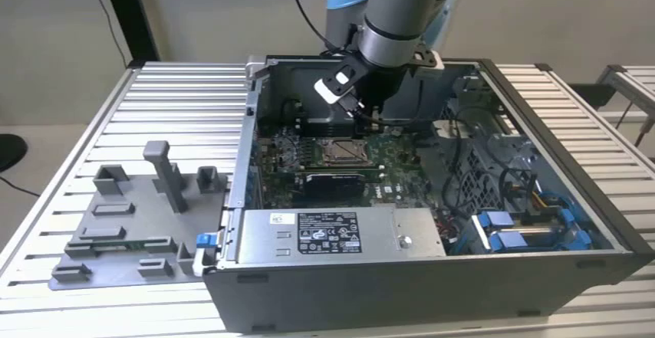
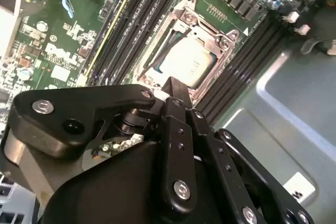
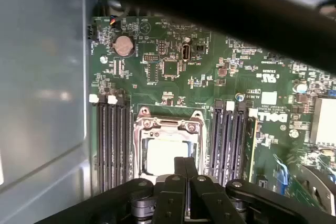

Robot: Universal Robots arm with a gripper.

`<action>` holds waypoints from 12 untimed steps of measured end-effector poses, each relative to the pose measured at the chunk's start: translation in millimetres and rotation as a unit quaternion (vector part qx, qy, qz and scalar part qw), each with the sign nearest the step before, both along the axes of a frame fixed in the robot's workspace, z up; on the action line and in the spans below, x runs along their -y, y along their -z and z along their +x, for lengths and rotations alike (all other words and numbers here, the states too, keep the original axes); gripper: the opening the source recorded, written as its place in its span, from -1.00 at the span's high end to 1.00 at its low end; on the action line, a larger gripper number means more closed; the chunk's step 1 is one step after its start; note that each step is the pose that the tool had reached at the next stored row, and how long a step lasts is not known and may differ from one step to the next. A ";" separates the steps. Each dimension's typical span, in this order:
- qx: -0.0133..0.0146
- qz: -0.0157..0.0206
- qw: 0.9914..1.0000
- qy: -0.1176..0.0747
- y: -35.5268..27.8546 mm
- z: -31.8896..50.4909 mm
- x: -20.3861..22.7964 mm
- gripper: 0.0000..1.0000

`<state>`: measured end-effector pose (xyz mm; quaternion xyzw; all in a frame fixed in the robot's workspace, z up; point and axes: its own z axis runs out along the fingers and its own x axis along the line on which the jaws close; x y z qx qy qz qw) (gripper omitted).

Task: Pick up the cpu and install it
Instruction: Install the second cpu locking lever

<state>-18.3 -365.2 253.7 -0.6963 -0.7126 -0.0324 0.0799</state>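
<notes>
The cpu (image 2: 187, 64) is a pale silver square lying flat inside the metal-framed socket (image 2: 185, 18) of the green board, whose frame stands open around it. In the first wrist view the cpu (image 3: 164, 157) lies just beyond my fingertips. My gripper (image 3: 184, 163) hovers above the socket's edge with its two black fingers pressed together and nothing between them. In the exterior view the gripper (image 1: 375, 122) hangs inside the open computer case, a little behind the socket (image 1: 341, 152).
Black memory slots (image 3: 110, 145) flank the socket on both sides. A silver power supply box (image 1: 338, 234) fills the case front, cables and blue drive brackets (image 1: 511, 227) fill the exterior view's right. A grey fixture tray (image 1: 133, 223) lies on the slatted table outside the case.
</notes>
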 end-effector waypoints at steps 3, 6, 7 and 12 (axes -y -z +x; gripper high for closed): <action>-0.001 -0.002 1.000 0.000 -5.9 0.0 0.0 1.00; -0.002 -0.009 1.000 0.000 -7.1 0.0 0.2 1.00; -0.003 -0.011 1.000 0.000 -7.3 0.0 0.4 1.00; -0.008 -0.025 1.000 0.000 -8.0 0.0 0.6 1.00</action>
